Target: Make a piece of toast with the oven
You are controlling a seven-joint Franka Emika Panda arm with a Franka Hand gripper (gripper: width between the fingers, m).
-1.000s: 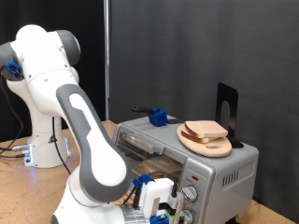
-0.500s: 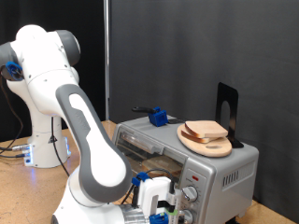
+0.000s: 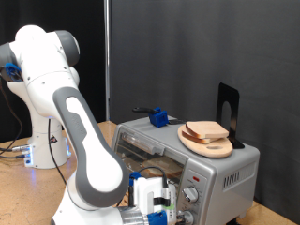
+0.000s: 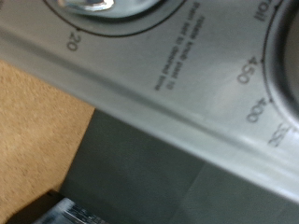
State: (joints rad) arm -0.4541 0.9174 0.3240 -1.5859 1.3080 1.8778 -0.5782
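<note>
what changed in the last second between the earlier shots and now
The arm's forearm slid slightly toward the exterior view's left and down, keeping the end effector low at the oven front by the knobs. The pieces of toast on the wooden plate stayed put.

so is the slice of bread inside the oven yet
No, the pieces of toast sit on the round wooden plate on top of the oven, not inside.

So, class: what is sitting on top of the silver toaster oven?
On the oven sit a round wooden plate carrying two pieces of toast, a blue object and a black stand. The plate's centre is covered.
</note>
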